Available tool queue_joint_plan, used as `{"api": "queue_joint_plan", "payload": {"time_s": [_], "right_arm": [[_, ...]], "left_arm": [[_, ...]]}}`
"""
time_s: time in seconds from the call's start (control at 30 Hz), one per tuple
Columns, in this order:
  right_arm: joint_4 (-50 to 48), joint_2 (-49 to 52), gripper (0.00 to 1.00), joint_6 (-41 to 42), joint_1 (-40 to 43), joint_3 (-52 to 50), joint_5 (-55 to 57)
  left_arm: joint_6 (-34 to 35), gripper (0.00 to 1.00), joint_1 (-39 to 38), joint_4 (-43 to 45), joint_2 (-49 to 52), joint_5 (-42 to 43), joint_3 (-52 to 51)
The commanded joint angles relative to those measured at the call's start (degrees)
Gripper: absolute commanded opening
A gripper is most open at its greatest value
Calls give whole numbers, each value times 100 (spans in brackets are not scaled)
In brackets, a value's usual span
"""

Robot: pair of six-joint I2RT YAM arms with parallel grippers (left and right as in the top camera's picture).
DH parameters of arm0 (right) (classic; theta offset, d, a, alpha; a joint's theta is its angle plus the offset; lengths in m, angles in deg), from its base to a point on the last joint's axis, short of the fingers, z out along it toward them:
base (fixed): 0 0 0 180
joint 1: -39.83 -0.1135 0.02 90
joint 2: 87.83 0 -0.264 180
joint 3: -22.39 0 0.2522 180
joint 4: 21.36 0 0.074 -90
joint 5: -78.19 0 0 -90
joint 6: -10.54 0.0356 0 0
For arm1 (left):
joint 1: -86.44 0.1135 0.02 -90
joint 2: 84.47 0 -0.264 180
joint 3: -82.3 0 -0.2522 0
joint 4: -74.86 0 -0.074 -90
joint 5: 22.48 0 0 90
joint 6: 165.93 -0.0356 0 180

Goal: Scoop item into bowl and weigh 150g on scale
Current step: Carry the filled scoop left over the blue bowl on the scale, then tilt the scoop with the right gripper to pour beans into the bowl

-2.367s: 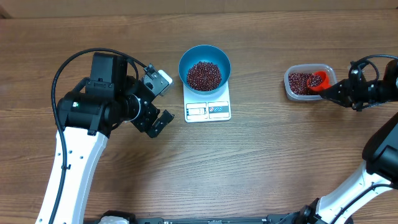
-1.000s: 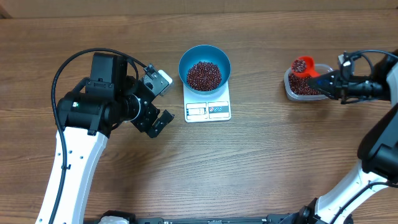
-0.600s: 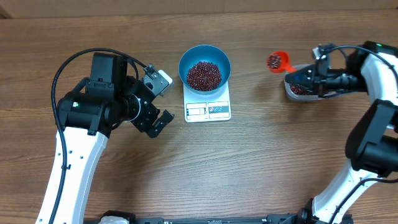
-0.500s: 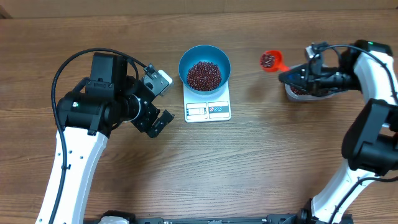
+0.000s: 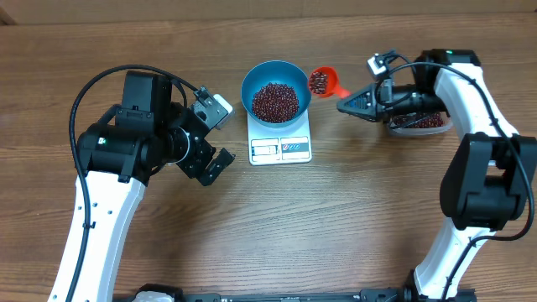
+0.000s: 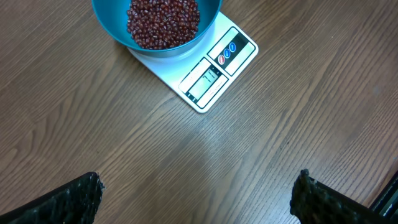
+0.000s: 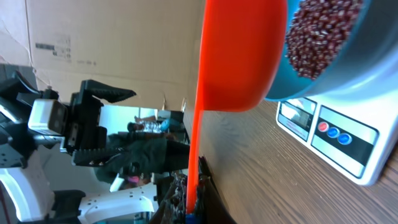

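Note:
The blue bowl (image 5: 247,91) stands on the white scale (image 5: 281,148) and holds a heap of dark red beans (image 5: 275,101). My right gripper (image 5: 347,106) is shut on the handle of a red scoop (image 5: 321,81), which carries beans just off the bowl's right rim. In the right wrist view the scoop (image 7: 239,56) hangs beside the bowl (image 7: 364,65), above the scale (image 7: 339,140). My left gripper (image 5: 219,136) is open and empty, left of the scale. In its wrist view the bowl (image 6: 112,28) and scale (image 6: 214,71) lie ahead of the gripper (image 6: 198,199).
A clear plastic tub (image 5: 417,122) with more beans sits at the right, partly under my right arm. Bare wooden tabletop (image 5: 336,218) fills the front. A cardboard wall runs along the back edge.
My right gripper has carried the filled scoop leftward from over the tub to the bowl's right rim. The left arm has not moved.

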Motion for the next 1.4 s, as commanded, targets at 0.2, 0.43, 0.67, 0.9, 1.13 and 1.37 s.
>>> {"api": "queue_joint_plan", "payload": {"time_s": [0.2,0.43,0.67,0.9,1.13,1.37], "right_arm": [[-990,15,4,787,-505,59,20],[-1593,15,4,1333,-883,125,1379],[-1609,13,4,1338,-1211,660,2271],[-1606,13,4,1355,-1552,1075,3558],[-1613,11,4,1364,-2048,1255,4968],[-1622,9,4,1462,-2376,1449,6026]], "left_arm": [[-129,100,-7,0,42,79,92],[-129,100,-4,0,42,79,92],[-129,100,-4,0,42,79,92],[-129,100,-4,0,42,79,92],[-129,100,-7,0,42,81,92],[-129,100,-7,0,42,81,92]]}}
